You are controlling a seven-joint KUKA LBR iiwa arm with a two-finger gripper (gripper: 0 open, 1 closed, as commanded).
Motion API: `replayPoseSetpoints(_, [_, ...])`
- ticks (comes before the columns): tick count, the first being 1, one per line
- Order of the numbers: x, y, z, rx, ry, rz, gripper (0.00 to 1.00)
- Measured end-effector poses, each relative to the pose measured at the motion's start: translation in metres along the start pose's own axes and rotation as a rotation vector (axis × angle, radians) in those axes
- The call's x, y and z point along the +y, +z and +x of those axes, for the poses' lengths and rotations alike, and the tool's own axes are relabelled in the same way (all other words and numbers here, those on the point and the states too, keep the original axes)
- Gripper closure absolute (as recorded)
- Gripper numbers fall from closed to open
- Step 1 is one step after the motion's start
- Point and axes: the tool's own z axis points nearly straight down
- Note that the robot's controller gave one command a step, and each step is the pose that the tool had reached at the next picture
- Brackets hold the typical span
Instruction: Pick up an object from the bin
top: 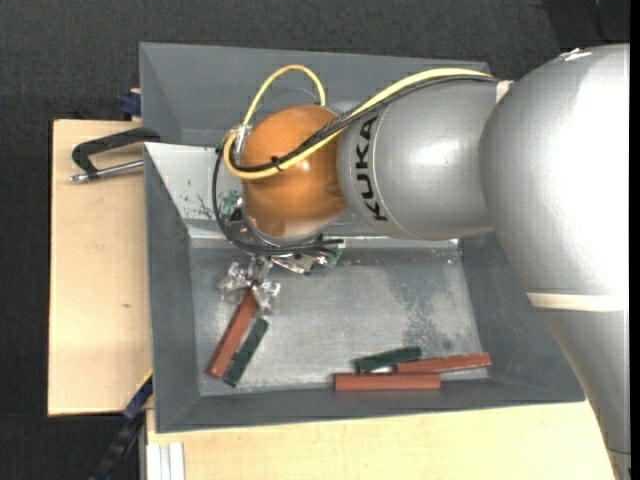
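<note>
The gripper (250,284) sits low in the bin (166,308) near its left wall, directly over the upper end of a red-brown stick (229,346). This stick lies slanted toward the lower left corner, and a dark green stick (247,350) lies against it. Whether the gripper is open or closed, I cannot tell.

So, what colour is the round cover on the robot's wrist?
The cover is orange, shown best in the camera view.
</note>
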Motion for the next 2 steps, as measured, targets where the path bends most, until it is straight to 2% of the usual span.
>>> replayPoseSetpoints(1, [0.006, -0.039, 0.002, 0.006, 0.002, -0.005, 1.0])
replayPoseSetpoints(2, [0.009, -0.21, 0.015, -0.002, 0.054, 0.004, 1.0])
